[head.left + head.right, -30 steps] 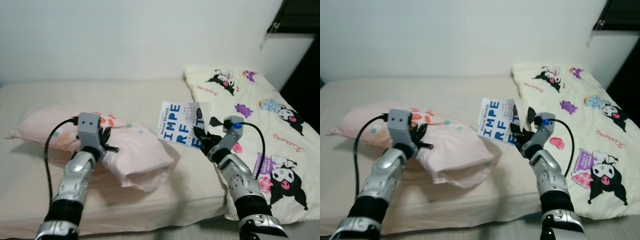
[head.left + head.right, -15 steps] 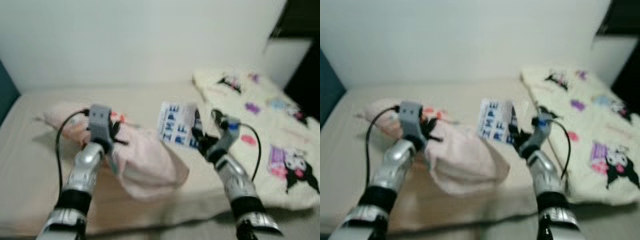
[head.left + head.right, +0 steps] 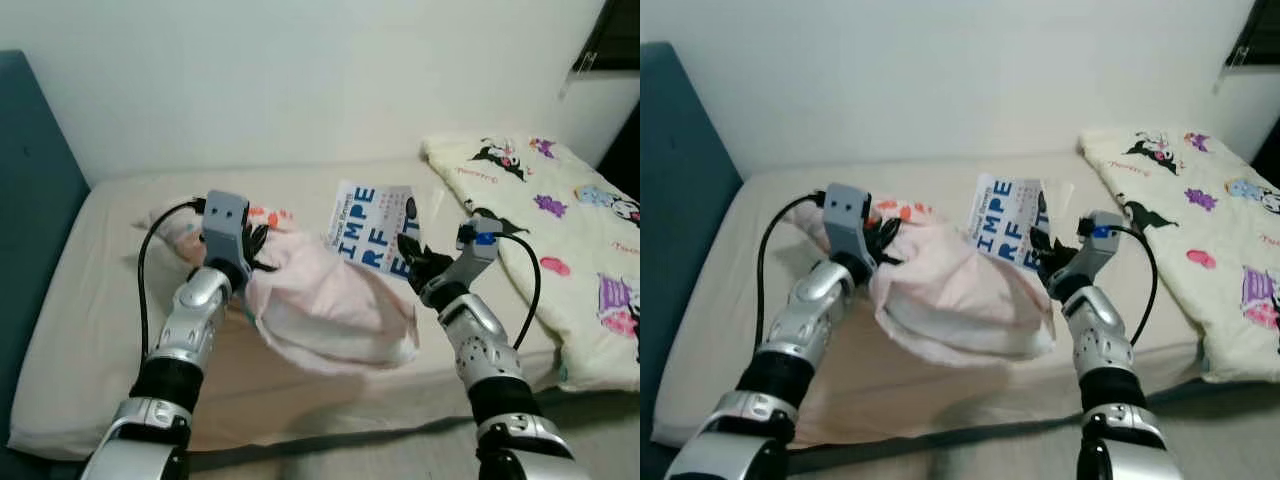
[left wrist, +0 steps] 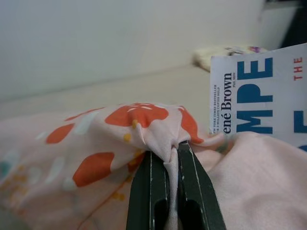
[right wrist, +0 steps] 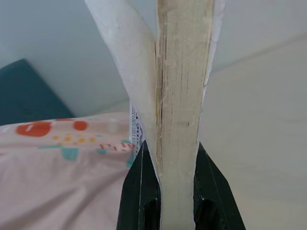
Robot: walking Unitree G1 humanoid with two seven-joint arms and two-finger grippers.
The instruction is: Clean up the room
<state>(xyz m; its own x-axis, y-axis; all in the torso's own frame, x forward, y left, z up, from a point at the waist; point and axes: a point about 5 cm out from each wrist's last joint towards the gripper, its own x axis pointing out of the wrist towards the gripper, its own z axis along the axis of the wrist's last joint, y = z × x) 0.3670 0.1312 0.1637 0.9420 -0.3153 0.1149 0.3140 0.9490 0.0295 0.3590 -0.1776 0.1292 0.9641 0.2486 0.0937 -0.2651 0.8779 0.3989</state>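
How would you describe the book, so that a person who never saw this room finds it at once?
Look at the beige bed against the white wall. Near its middle, between the pink pillow and the cream cartoon-print blanket, the right claw holds the book upright. It is the only printed thing there: a white cover with big blue letters.

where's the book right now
The book is held upright above the bed in the right gripper, beside the pink pillow.
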